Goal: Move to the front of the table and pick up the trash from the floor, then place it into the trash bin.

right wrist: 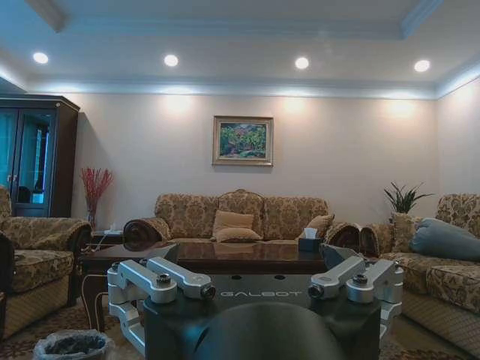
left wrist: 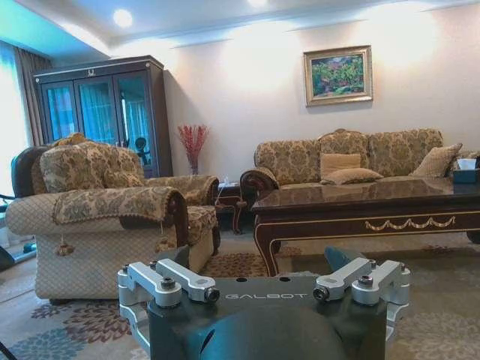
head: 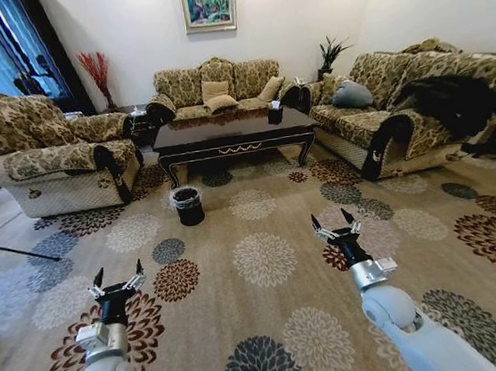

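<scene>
The dark glossy table (head: 224, 133) stands far ahead among the sofas; it also shows in the left wrist view (left wrist: 375, 210) and the right wrist view (right wrist: 202, 259). The black trash bin (head: 188, 206) with a whitish liner sits on the carpet just before the table's left front corner, and its rim shows as the trash bin (right wrist: 71, 345). The trash is out of view. My left gripper (head: 115, 278) (left wrist: 262, 281) hovers open over the carpet at the near left. My right gripper (head: 336, 225) (right wrist: 255, 281) hovers open at the near right. Neither holds anything.
An armchair (head: 47, 155) stands left of the table, a sofa (head: 214, 86) behind it and another sofa (head: 400, 105) on the right. A dark tissue box (head: 275, 113) sits on the table. A thin black rod (head: 9, 250) lies at the left. Flower-patterned carpet (head: 264, 260) stretches to the table.
</scene>
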